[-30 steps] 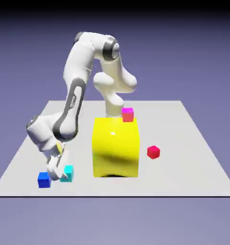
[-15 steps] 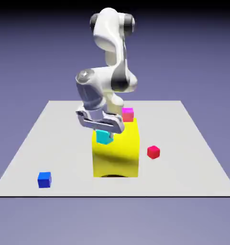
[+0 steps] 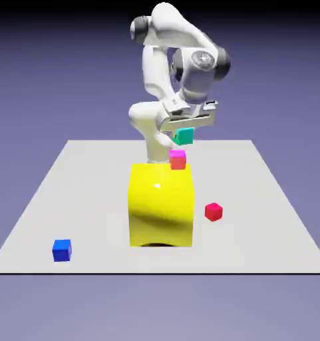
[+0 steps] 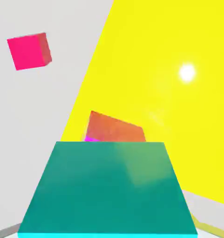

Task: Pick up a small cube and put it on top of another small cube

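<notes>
The gripper (image 3: pixel 184 131) pinches the cyan cube (image 3: pixel 184 136) and holds it in the air just above the pink cube (image 3: pixel 177 160), not touching it. The pink cube sits on the far right corner of the big yellow block's (image 3: pixel 161 206) top. A red cube (image 3: pixel 213 212) lies on the table (image 3: pixel 269 220) to the exterior view's right of the block, and a dark blue cube (image 3: pixel 62 250) lies well apart at the front left; the block stands between the two small cubes.

A pale grey table (image 3: pixel 269 220) sits before a plain blue-violet backdrop (image 3: pixel 282 80).

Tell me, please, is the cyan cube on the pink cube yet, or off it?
Off it: the cyan cube hangs in the shut gripper, clear above the pink cube.
</notes>
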`<action>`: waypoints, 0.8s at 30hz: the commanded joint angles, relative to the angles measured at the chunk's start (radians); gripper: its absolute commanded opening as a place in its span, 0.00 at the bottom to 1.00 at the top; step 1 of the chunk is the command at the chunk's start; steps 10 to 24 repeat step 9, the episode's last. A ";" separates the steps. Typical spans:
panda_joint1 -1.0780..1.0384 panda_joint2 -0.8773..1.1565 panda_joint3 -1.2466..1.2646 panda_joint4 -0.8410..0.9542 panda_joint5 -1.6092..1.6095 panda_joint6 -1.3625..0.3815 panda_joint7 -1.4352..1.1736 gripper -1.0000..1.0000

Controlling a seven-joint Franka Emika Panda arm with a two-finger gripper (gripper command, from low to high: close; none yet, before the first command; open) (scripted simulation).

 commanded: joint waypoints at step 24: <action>0.003 -0.024 0.000 -0.154 0.000 0.130 0.001 1.00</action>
